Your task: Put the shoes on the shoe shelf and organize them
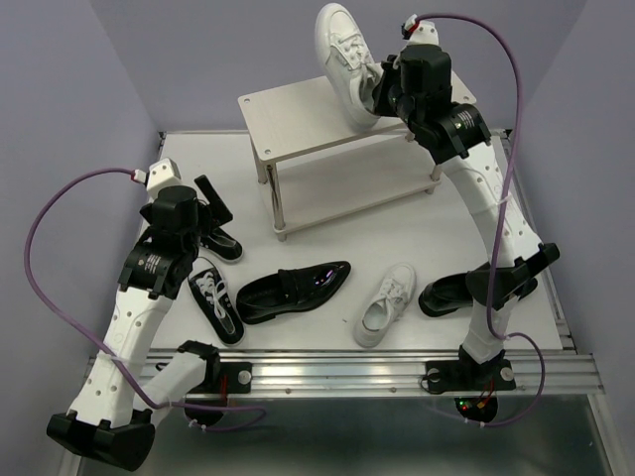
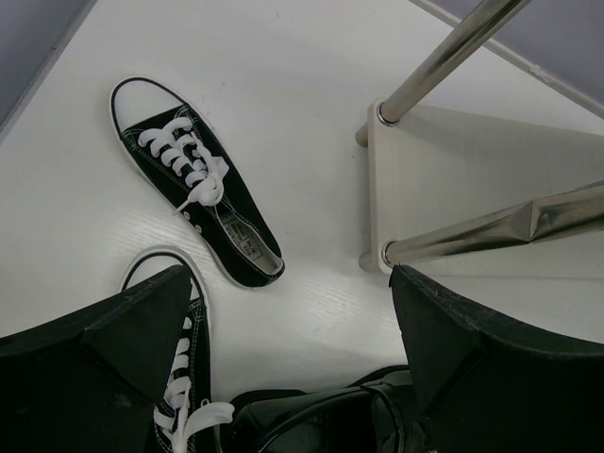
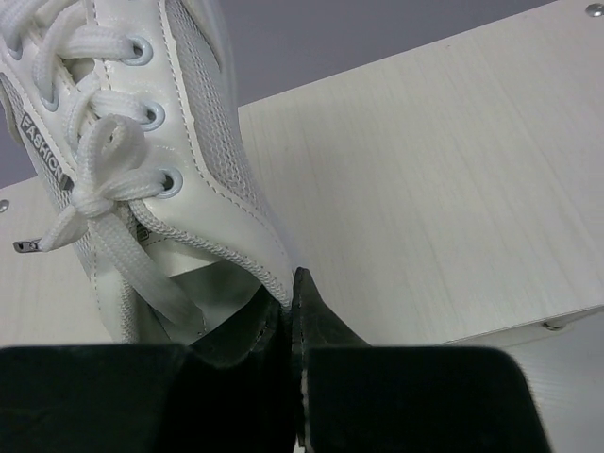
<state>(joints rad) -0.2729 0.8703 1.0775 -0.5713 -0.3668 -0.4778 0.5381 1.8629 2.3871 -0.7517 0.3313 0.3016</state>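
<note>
My right gripper is shut on the heel collar of a white sneaker and holds it tilted, toe up, over the top board of the shoe shelf. In the right wrist view the jaws pinch the sneaker's rim above the pale board. My left gripper is open and empty above the table, over a black canvas sneaker. In the left wrist view that gripper stands wide open, with one canvas sneaker ahead, another at lower left and a black loafer below.
On the table lie a second canvas sneaker, a glossy black loafer, the other white sneaker and a second loafer partly behind the right arm. The shelf's silver legs and lower board stand right of my left gripper.
</note>
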